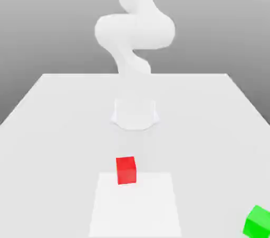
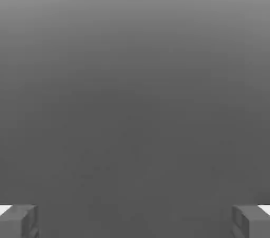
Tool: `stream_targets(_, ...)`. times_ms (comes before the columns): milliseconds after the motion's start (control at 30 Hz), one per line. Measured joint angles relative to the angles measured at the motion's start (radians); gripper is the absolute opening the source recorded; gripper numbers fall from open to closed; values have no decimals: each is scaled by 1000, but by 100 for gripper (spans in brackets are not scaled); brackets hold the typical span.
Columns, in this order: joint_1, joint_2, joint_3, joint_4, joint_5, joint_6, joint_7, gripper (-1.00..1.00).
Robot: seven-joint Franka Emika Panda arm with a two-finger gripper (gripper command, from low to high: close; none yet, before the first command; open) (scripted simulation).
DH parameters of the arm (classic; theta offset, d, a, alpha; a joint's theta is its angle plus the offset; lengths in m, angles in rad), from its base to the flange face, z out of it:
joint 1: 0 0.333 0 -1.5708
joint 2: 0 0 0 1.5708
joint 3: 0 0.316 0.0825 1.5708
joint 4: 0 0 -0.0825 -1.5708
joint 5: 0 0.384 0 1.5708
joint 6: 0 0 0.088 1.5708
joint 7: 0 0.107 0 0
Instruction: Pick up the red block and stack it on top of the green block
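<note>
The picture's edge cuts off the green block [image 1: 257,223] at the exterior view's right; the open hand [image 2: 135,222] is partly cropped.

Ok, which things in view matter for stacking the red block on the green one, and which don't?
Part of the job:
- red block
- green block
- gripper, open

Not part of it:
- white square on the table

A white rectangular patch [image 1: 138,213] is seen on the pale worktop [image 1: 58,147]; beyond the worktop, a grey backdrop [image 1: 47,20] is shown.
</note>
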Motion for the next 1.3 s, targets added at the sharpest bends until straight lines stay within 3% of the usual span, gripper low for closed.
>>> stream_targets(533, -8, 495, -65, -543, -34, 411, -157, 0)
stream_targets(800, -43, 888, -23, -566, 43, 731, -240, 0)
stream_targets(833, -51, 907, -15, -564, 45, 748, -242, -100)
stream_targets(1067, -53, 904, -13, -564, 41, 744, -238, -100)
stream_targets(1300, -54, 675, -24, -596, 0, 547, -209, -100)
